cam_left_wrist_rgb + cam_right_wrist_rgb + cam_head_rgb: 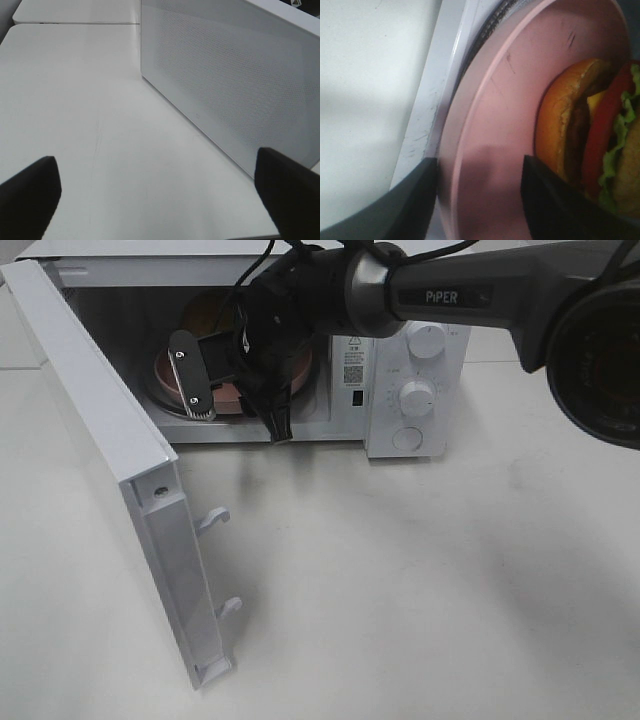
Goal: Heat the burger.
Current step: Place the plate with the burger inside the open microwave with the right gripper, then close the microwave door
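Note:
The burger (pixel 580 135), with golden bun, red layer and green lettuce, lies on a pink plate (pixel 490 115) inside the open microwave (pixel 390 430). From the high view only its bun top (pixel 205 312) and the plate (pixel 165 375) show behind the right arm. My right gripper (pixel 480 200) reaches into the cavity. Its fingers stand apart on either side of the plate's near rim, wider than the rim, so it is open. My left gripper (pixel 157 200) is open over bare table with nothing between its fingers, beside a white perforated microwave panel (pixel 235 75).
The microwave door (pixel 100 440) hangs wide open to the left, its latch hooks (pixel 215 520) pointing out over the table. Two knobs (pixel 428 340) and a button sit on the control panel at the right. The right arm (pixel 460 295) crosses above the microwave.

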### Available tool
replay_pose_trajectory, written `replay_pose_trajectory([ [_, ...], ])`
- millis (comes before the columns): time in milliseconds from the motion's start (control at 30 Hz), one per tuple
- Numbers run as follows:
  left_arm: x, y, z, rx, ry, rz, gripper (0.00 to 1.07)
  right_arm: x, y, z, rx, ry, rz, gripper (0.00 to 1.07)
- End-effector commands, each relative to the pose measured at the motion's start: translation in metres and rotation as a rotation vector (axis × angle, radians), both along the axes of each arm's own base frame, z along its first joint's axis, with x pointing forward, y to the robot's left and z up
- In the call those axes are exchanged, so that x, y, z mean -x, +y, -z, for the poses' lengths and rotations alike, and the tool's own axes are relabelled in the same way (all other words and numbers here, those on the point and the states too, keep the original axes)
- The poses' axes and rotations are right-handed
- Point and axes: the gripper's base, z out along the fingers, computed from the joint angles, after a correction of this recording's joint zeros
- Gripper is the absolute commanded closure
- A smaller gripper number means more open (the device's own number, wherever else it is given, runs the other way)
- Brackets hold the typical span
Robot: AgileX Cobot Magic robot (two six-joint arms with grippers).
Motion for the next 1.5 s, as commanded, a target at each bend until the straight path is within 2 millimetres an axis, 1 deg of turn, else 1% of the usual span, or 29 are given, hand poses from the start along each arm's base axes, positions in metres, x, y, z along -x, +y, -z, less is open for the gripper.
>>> replay_pose_trajectory([
  [33,0.002,-0.001,-0.001,0.006,-0.025,0.005,0.09,0.002,0.002,-0.003,-0.04,-0.005,0.0,0.51],
  [133,0.002,-0.001,-0.001,0.006,-0.025,0.005,0.09,0.005,0.001,0.0,-0.051,-0.006,-0.011,0.51],
  [200,0.002,-0.001,-0.001,0.006,-0.025,0.005,0.09,0.011,-0.002,0.001,-0.06,-0.008,-0.031,0.51],
  [300,0.002,-0.001,-0.001,0.006,-0.025,0.005,0.09,0.015,-0.005,0.0,-0.066,-0.012,-0.038,0.5],
  [533,0.002,-0.001,-0.001,0.006,-0.025,0.005,0.09,0.032,-0.017,-0.002,-0.088,-0.015,-0.058,0.38],
  [567,0.002,-0.001,-0.001,0.006,-0.025,0.005,0.09,0.032,-0.017,-0.002,-0.088,-0.015,-0.058,0.38],
  [633,0.002,-0.001,-0.001,0.006,-0.025,0.005,0.09,0.036,-0.026,-0.004,-0.089,-0.012,-0.052,0.36],
  [733,0.002,-0.001,-0.001,0.006,-0.025,0.005,0.09,0.04,-0.03,-0.004,-0.084,-0.005,-0.051,0.36],
  [767,0.002,-0.001,-0.001,0.006,-0.025,0.005,0.09,0.041,-0.036,-0.008,-0.085,-0.006,-0.042,0.36],
  [833,0.002,-0.001,-0.001,0.006,-0.025,0.005,0.09,0.043,-0.039,-0.01,-0.085,-0.007,-0.041,0.36],
  [900,0.002,-0.001,-0.001,0.006,-0.025,0.005,0.09,0.051,-0.045,-0.017,-0.08,-0.01,-0.044,0.36],
  [1000,0.002,-0.001,-0.001,0.006,-0.025,0.005,0.09,0.053,-0.047,-0.019,-0.08,-0.009,-0.044,0.36],
  [1100,0.002,-0.001,-0.001,0.006,-0.025,0.005,0.09,0.059,-0.051,-0.023,-0.082,-0.008,-0.043,0.36],
  [1167,0.002,-0.001,-0.001,0.006,-0.025,0.005,0.09,0.064,-0.055,-0.031,-0.1,-0.005,-0.022,0.36],
  [1333,0.002,-0.001,-0.001,0.006,-0.025,0.005,0.09,0.069,-0.059,-0.036,-0.101,-0.002,-0.015,0.36],
  [1400,0.002,-0.001,-0.001,0.006,-0.025,0.005,0.09,0.073,-0.069,-0.044,-0.116,0.002,0.016,0.36],
  [1500,0.002,-0.001,-0.001,0.006,-0.025,0.005,0.09,0.075,-0.071,-0.044,-0.118,0.011,0.028,0.36],
])
